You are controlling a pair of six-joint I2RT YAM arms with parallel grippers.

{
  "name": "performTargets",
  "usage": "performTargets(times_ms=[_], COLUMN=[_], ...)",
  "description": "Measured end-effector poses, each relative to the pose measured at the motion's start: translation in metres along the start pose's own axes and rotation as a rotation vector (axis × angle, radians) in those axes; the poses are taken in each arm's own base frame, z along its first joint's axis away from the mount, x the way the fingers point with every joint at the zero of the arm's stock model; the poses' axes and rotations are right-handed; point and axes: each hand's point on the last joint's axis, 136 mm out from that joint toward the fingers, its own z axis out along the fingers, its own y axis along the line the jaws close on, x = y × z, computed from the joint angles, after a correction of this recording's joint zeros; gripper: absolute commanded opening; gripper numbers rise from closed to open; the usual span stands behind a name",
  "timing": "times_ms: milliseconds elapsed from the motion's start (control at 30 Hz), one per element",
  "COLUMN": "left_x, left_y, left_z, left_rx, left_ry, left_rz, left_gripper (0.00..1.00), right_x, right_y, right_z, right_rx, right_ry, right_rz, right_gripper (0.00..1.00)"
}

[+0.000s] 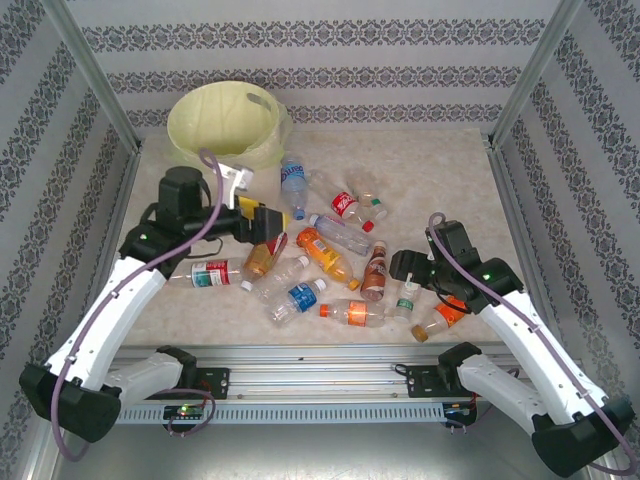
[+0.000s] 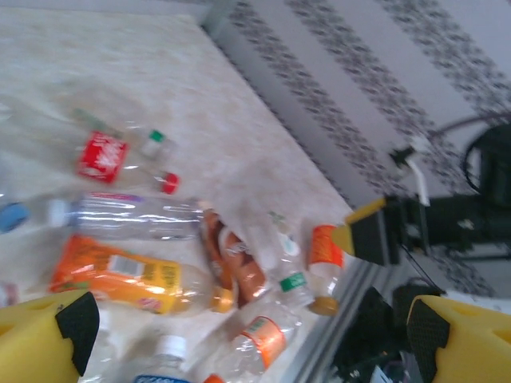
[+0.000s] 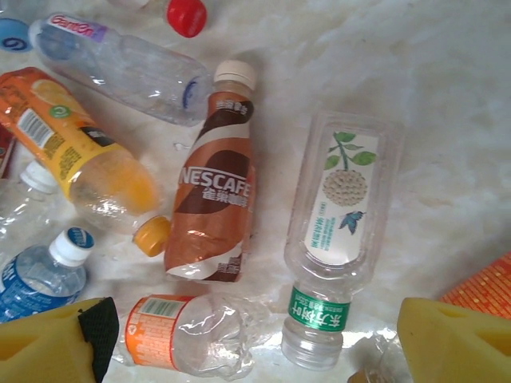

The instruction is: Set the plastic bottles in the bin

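- Between the yellow pads of the right gripper (image 3: 255, 347) we see only open space: its fingers stand wide apart, holding nothing, low over the near right of the pile.
- Just under that gap lie the clear bottle with the green band (image 3: 335, 231) and a crushed orange-labelled bottle (image 3: 180, 339); the brown Nescafé bottle (image 3: 211, 211) lies just beside the green-banded one.
- At the left gripper (image 1: 262, 222) the pads are likewise spread and empty; from above it hovers over the pile's left side, close to an amber bottle (image 1: 262, 258).
- Around both hands the plastic bottles lie on their sides on the table (image 1: 440, 170), crowded in the middle, a red-labelled one (image 1: 207, 273) a little apart on the left.
- Beyond them the bin (image 1: 185, 130) stands at the far left corner, near the left hand and well apart from the right.
- We judge the step to be the reach for a bottle, with the job barely begun: each bottle we can count is on the table.
- Next, we think, a hand should drop squarely across one bottle's body and close; the green-banded one suits the right hand, lying free on its right side.
- Thin crushed plastic may slip or buckle, so a grip near the middle looks wisest.
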Motion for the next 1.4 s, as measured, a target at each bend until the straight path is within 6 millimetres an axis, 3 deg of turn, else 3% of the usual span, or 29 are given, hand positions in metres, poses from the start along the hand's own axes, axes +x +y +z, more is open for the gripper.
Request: performTargets(times_ms=[100,233,700,1133,1400], left_x=[0.02,0.039,0.041,0.048,0.052], left_y=[-0.009,-0.004,-0.017,-0.006,-0.003], left_z=[0.016,0.027,0.037,0.048,0.05], left_rx=[0.09,0.124,0.152,0.12,0.11], left_ry=[0.026,0.047,0.046,0.072,0.089], left_rz=[0.022,0.013,0.055,0.04,0.039], left_gripper=[1.0,1.0,1.0,1.0,1.0], right_x=[0.001,0.004,0.01,0.004,0.005], right_y=[-0.007,-0.011,-0.04,-0.045,-0.048], right_z=[0.003,0.01,0.061,0.103,0.116], right_rx=[0.032,0.06,0.177,0.217,0.231], right_ry=[0.017,0.051,0.147,0.196,0.204], right_rz=[0.019,0.028,0.105,0.113,0.113], right_gripper=[0.87,0.87,0.89,0.87,0.83])
